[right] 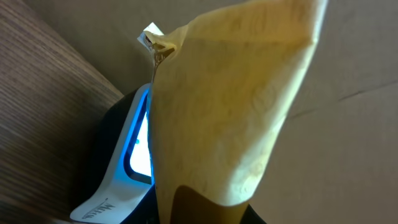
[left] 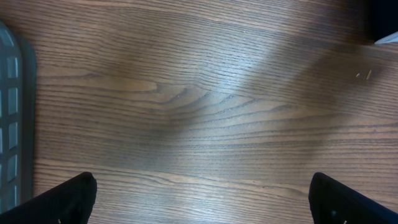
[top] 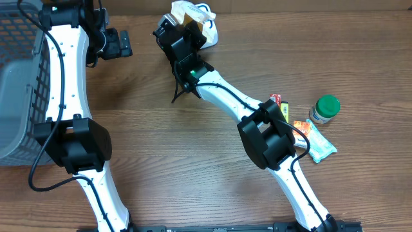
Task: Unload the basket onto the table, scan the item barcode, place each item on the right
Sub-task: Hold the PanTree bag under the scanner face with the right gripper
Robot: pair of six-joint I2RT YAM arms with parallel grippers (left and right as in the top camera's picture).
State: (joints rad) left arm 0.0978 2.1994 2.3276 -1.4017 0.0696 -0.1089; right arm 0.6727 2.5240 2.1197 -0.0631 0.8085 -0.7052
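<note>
The item, a yellow packet (right: 230,99), fills the right wrist view, and my right gripper (right: 205,218) is shut on its lower end. Right behind the packet stands the white barcode scanner (right: 115,186), its window glowing blue. From overhead, the right gripper (top: 182,32) holds the packet (top: 187,19) up against the scanner (top: 203,18) at the table's far edge. My left gripper (left: 202,202) is open over bare wood with nothing between its fingers; overhead it sits at the far left (top: 121,44).
A grey mesh basket (top: 19,96) stands at the left edge. To the right lie a green-lidded jar (top: 324,108), a small red and yellow packet (top: 279,103) and a light blue packet (top: 318,145). A cardboard wall runs behind the scanner.
</note>
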